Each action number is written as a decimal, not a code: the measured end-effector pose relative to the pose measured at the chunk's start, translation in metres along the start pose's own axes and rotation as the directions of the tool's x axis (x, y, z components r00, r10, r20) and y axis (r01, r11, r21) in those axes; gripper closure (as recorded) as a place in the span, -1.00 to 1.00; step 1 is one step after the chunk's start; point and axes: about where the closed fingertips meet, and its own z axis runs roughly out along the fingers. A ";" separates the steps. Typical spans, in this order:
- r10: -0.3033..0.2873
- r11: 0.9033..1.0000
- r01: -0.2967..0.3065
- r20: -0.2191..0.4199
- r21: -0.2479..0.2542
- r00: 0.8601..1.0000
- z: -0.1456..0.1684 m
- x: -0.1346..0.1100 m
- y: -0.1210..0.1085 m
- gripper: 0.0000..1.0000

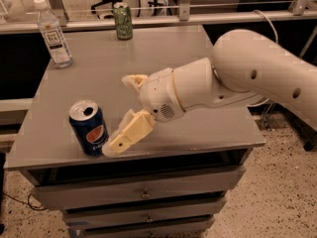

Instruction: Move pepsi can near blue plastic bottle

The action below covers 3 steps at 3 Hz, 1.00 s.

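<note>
The pepsi can (89, 129), dark blue with an opened silver top, stands upright near the front left edge of the grey table (198, 133). The blue plastic bottle (52, 33), clear with a white cap and white label, stands at the back left corner. My gripper (118, 114) hangs just right of the can, open, with the near cream finger (130, 134) almost touching the can's right side and the far finger (133, 79) behind it. Nothing is held between the fingers.
A green can (123, 21) stands at the back edge of the table, right of the bottle. My large white arm (257, 73) reaches in from the right over the table. Drawers (143, 195) lie below the front edge. A rail runs behind.
</note>
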 end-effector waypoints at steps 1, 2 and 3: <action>0.002 0.999 0.000 0.053 -0.040 0.999 0.022 -0.008 0.010 -1.00; 0.015 0.997 -0.009 0.079 -0.081 0.997 0.041 -0.010 0.024 -0.68; 0.030 0.995 -0.022 0.080 -0.094 0.996 0.051 -0.004 0.030 -0.25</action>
